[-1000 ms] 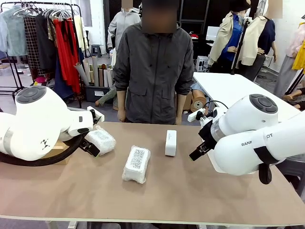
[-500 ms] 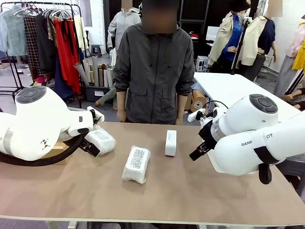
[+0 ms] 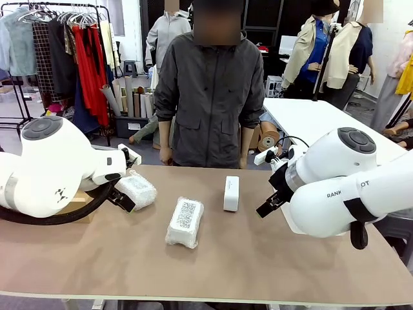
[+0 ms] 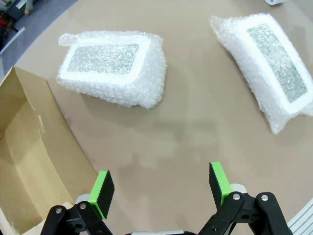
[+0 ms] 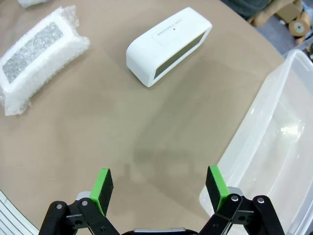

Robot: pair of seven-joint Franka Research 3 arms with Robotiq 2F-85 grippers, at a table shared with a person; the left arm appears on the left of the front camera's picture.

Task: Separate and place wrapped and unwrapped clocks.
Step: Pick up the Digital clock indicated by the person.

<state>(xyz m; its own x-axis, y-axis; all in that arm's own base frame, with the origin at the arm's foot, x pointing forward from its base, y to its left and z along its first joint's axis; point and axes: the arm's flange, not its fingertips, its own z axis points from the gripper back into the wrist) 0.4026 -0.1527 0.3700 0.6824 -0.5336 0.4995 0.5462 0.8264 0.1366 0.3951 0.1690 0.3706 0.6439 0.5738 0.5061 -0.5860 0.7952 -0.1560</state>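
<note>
Nothing has shifted: my left gripper [image 4: 160,182] gapes empty short of a bubble-wrapped clock [image 4: 110,66]; my right gripper [image 5: 159,188] gapes empty near the bare white clock [image 5: 168,45].

A brown, flat-topped table [image 3: 258,258] is seen. A lumpy white bubble-wrap bundle with a dark speckled patch [image 3: 184,221] is laid near its middle. A second such bundle [image 3: 137,188] is set to the left, near an open brown cardboard box [image 4: 24,161]. A smooth white rectangular block [image 3: 231,193] is placed just beyond the middle bundle, and a clear plastic tub [image 5: 274,142] is stood at the right.
</note>
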